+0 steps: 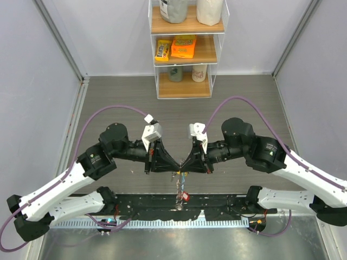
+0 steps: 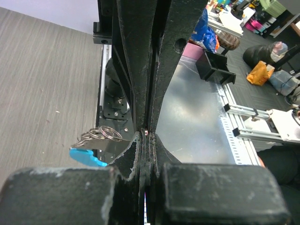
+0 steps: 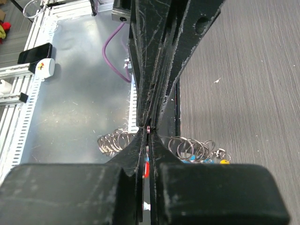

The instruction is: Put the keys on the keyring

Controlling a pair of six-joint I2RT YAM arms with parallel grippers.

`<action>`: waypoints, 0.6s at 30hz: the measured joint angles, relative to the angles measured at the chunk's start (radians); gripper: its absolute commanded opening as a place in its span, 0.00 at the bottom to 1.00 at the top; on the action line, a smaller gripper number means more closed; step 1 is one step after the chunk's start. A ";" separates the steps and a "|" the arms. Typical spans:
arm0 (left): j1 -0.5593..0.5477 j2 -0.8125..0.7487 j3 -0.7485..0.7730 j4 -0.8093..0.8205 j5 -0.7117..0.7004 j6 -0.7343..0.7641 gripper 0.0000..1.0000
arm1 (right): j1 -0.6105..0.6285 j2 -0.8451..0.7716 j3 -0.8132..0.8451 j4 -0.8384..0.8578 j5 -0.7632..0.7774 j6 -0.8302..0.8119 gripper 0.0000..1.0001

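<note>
Keyring of thin silvery wire [image 3: 187, 147] with blue crescent tag [image 2: 88, 157] runs crosswise between left pincer [image 2: 147, 133] and right pincer [image 3: 148, 127], both apparently clamped on it tip-to-tip over the near edge of the worktop [image 1: 135, 92], tiny red and yellow keys [image 1: 183, 194] dangling beneath.

Your left gripper [image 1: 171, 164] and right gripper [image 1: 185, 164] meet tip to tip above the table [image 1: 130, 95], the keyring [image 1: 179, 174] pinched between them and the keys [image 1: 182, 194] hanging beneath it. A shelf [image 1: 187, 86] stands behind, against the far wall [image 1: 108, 32].
</note>
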 measured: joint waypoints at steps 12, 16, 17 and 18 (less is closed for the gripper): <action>-0.003 -0.057 0.006 0.039 -0.025 -0.048 0.55 | 0.040 -0.139 -0.099 0.126 -0.023 -0.023 0.06; -0.003 -0.142 -0.009 0.082 -0.059 -0.056 0.58 | 0.041 -0.201 -0.133 0.188 -0.091 -0.020 0.06; -0.003 -0.166 -0.021 0.098 -0.066 -0.063 0.58 | 0.041 -0.212 -0.142 0.207 -0.116 -0.019 0.06; -0.003 -0.186 -0.036 0.114 -0.071 -0.069 0.58 | 0.041 -0.220 -0.150 0.229 -0.153 -0.014 0.06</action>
